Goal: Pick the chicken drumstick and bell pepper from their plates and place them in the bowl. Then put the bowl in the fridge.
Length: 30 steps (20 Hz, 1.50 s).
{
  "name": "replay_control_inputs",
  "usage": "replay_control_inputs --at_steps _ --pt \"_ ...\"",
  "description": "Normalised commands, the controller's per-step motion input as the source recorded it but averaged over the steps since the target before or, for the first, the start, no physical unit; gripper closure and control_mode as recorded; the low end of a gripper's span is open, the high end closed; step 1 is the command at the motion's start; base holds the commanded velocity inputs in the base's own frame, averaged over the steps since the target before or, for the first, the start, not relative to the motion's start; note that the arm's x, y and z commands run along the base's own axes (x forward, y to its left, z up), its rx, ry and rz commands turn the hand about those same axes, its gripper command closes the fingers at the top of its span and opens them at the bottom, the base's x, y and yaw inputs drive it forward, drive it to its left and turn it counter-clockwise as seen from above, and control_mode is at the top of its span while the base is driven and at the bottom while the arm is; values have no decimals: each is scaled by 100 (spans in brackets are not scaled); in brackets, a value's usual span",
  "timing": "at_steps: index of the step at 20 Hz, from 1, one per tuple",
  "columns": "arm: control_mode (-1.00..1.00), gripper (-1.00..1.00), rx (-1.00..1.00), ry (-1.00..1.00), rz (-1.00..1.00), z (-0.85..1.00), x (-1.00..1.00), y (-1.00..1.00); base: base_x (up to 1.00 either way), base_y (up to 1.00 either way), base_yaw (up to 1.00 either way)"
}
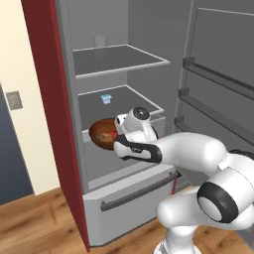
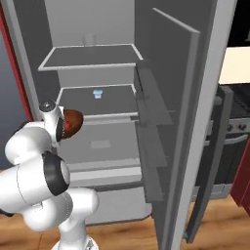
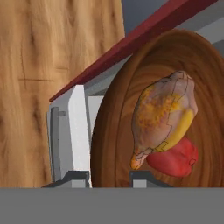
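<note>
Jaws clamped shut on the bowl rim; drumstick and pepper inside; fridge shelf lay directly ahead.

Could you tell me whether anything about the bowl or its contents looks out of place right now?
Nothing stands out: the chicken drumstick and bell pepper sit inside the bowl, held by the pincer at the open fridge.
</note>
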Motion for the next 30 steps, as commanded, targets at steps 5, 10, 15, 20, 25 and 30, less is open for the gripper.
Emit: replay_control_inputs --at_steps 5,10,15,20,25,30 --pt "100 100 0 0 0 0 0 0 62 -23 8" --pt "100 100 0 0 0 0 0 0 33 -2 0" --pt "100 100 0 0 0 0 0 0 44 1 -1" --pt "100 100 0 0 0 0 0 0 18 1 -2" --pt "100 100 0 0 0 0 0 0 0 0 0" --pt "100 100 0 0 0 0 0 0 0 0 0"
